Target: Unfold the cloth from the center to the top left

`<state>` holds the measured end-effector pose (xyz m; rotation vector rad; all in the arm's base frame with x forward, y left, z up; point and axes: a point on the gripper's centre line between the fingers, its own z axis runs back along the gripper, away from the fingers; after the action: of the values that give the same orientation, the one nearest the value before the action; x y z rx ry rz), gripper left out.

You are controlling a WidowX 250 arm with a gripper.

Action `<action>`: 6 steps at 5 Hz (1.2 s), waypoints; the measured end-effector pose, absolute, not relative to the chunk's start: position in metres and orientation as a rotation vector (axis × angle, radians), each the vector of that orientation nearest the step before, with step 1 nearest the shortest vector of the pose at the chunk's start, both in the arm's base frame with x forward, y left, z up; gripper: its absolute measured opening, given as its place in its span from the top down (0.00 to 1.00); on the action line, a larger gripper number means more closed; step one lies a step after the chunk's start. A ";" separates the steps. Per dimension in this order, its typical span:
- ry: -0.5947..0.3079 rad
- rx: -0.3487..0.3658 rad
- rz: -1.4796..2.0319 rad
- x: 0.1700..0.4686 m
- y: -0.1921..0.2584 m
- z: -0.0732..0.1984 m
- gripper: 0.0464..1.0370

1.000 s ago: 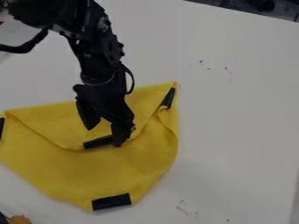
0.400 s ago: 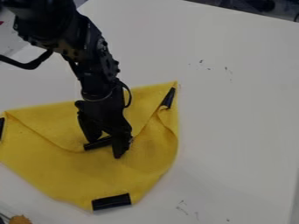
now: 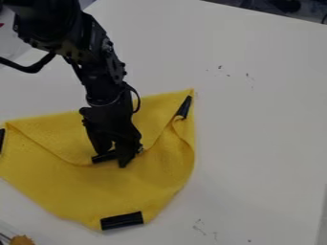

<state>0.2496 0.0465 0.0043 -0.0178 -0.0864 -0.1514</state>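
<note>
The gripper (image 3: pixel 112 159) hangs down over the middle of the yellow cloth (image 3: pixel 96 191), its two fingers apart on either side of a folded-in corner. That corner carries a black strip (image 3: pixel 102 157), partly covered by the fingers. Whether they touch the cloth is hard to tell. The cloth's top part is folded down toward its center, with creases running from the left corner and the upper right corner to the folded tip.
Other black strips mark the cloth at its bottom (image 3: pixel 122 220), upper right (image 3: pixel 184 107) and left edge. A small orange-brown object (image 3: pixel 22 240) is at the lower left corner. The white table (image 3: pixel 256 134) extends right of the cloth.
The gripper has come down toward the cloth's folded corner and shifted slightly left, and the gap between its fingers has narrowed. The cloth looks the same.
</note>
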 end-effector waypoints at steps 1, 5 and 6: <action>-0.083 -0.011 -0.160 0.250 0.048 0.004 0.64; -0.083 0.115 -0.243 0.298 0.082 0.063 0.96; -0.091 0.103 -0.265 0.336 0.131 0.046 0.96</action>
<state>0.3355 0.1311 0.0465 0.1026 -0.0912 -0.2647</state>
